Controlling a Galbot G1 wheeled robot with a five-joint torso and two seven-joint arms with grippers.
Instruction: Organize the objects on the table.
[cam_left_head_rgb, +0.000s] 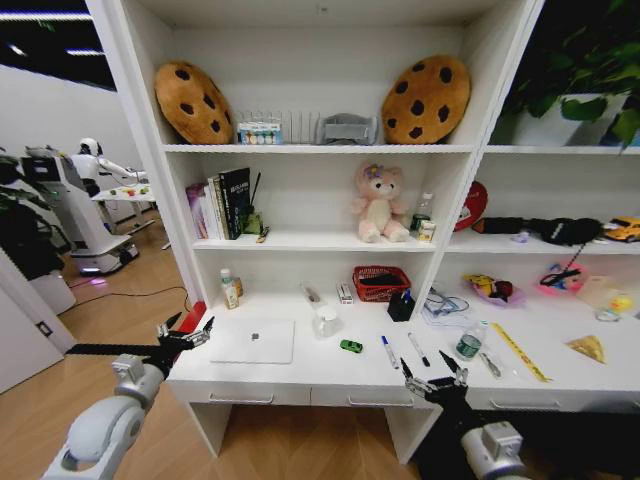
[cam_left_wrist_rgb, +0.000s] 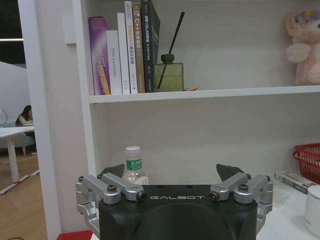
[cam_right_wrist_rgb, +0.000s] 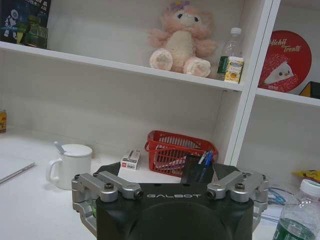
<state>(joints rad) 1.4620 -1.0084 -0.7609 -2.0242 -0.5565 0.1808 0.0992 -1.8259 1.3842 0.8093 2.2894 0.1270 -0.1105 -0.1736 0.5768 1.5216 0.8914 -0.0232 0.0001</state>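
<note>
The bench (cam_left_head_rgb: 300, 378) is seen from the head view with its clutter spread loosely along the top, nothing grouped. The laptop (cam_left_head_rgb: 253, 341) lies closed and flat near the left end. Beside it stands the white mug (cam_left_head_rgb: 326, 322), and the green toy car (cam_left_head_rgb: 351, 346) sits just in front of the mug. Two pens (cam_left_head_rgb: 389, 351) lie loose toward the middle. Further right, a small bottle (cam_left_head_rgb: 468, 343) stands upright, and the yellow ruler (cam_left_head_rgb: 520, 352) lies at a slant just beside it. The yellow wedge (cam_left_head_rgb: 587, 347) rests near the far right. Another small bottle (cam_left_head_rgb: 230, 289) stands at the back left, against the shelf upright.

The left gripper (cam_left_head_rgb: 185, 335) is held at the bench's left end, level with the laptop's edge, its fingers spread and nothing between them. The right gripper (cam_left_head_rgb: 435, 381) is poised at the front edge, near the pens and bottle, likewise spread and empty.

Judgement: the arms are stationed at the left end and near the middle so that each can serve its own half of the bench. No object is yet held; sorting appears not to have started.
</note>
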